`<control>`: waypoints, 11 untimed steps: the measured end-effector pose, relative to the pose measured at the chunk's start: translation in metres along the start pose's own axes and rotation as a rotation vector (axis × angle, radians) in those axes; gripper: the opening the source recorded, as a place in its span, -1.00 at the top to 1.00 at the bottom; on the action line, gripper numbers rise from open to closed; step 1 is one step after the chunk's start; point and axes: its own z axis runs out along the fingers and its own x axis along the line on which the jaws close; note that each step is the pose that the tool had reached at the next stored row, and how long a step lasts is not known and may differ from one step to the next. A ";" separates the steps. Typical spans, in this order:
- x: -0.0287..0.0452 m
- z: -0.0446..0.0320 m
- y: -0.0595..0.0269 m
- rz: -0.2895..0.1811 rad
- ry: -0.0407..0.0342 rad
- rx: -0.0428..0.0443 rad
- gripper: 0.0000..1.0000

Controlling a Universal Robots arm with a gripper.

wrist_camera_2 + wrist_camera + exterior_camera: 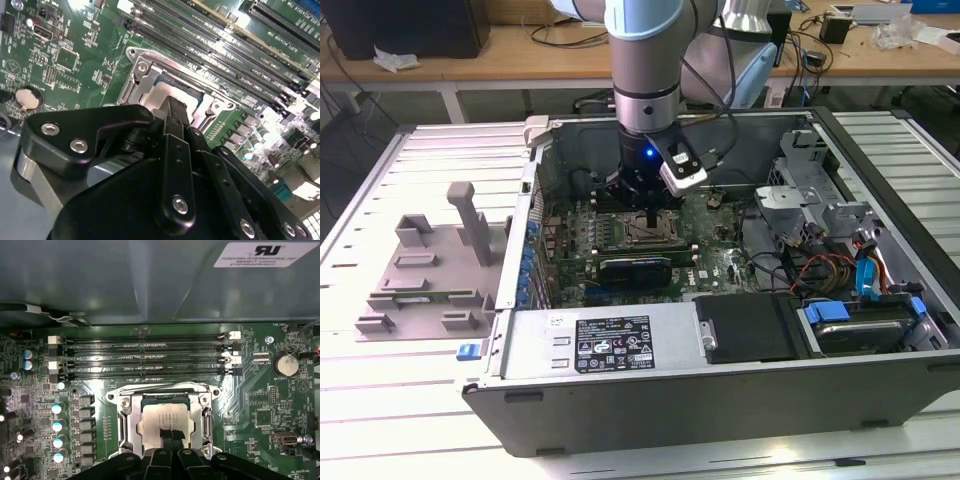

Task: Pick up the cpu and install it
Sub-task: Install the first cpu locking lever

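CPU [162, 422] sits flat inside the socket frame [126, 427] on the motherboard [260, 405], silvery top up, metal bracket around it on all sides. My gripper [170, 436] is directly over it, and in the first wrist view I see the fingertips [170, 434] pressed together on the chip's lid near one edge. Fingers look clenched, tips closed against each other with no gap, and they're not wrapped around the chip's edges, so I read it as resting on top rather than gripping.

In the second wrist view the gripper [175, 112] body blocks only the near part of the socket; much of the CPU [177, 89] shows beyond and beside the fingertips.

Exterior view: arm reaches straight down into the open PC case [720, 400], gripper [651, 214] low over the socket, just above the black graphics card [635, 268]. Grey plastic tray [425, 275] sits outside the case on the exterior view's left. Four RAM slots [145, 357] run beside the socket.
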 end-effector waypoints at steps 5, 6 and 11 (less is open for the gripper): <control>-0.0011 -0.0187 0.0001 0.000 0.0000 0.0000 0.79; -0.0013 -0.0219 0.0001 0.000 -0.0001 -0.0002 0.79; -0.0015 -0.0258 0.0001 0.000 -0.0001 -0.0003 0.79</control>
